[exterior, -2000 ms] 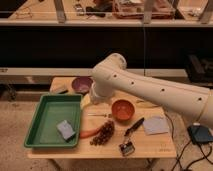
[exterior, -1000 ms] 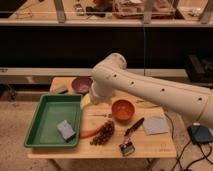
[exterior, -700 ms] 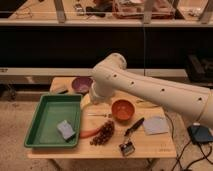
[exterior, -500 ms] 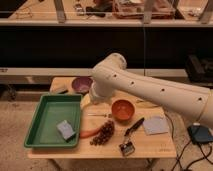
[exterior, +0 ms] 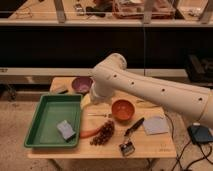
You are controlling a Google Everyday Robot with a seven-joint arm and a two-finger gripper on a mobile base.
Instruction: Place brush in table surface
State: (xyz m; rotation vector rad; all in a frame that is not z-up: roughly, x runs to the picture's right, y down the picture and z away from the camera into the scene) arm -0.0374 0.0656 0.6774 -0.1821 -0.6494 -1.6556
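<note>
The brush (exterior: 131, 136) lies on the table surface (exterior: 155, 146) near the front edge. Its slim black handle points toward the back right and its squarish head with pale bristles toward the front. My big white arm (exterior: 150, 87) reaches in from the right, and its last segment bends down over the table's back left. The gripper sits at that end, below the arm and in sight, well apart from the brush. It stands open and nothing shows in it.
A green tray (exterior: 37, 131) holding a grey sponge (exterior: 66, 130) fills the table's left. An orange bowl (exterior: 123, 109), a purple bowl (exterior: 81, 84), a carrot (exterior: 89, 133), dark grapes (exterior: 103, 132) and a grey cloth (exterior: 156, 125) lie around. Shelving stands behind.
</note>
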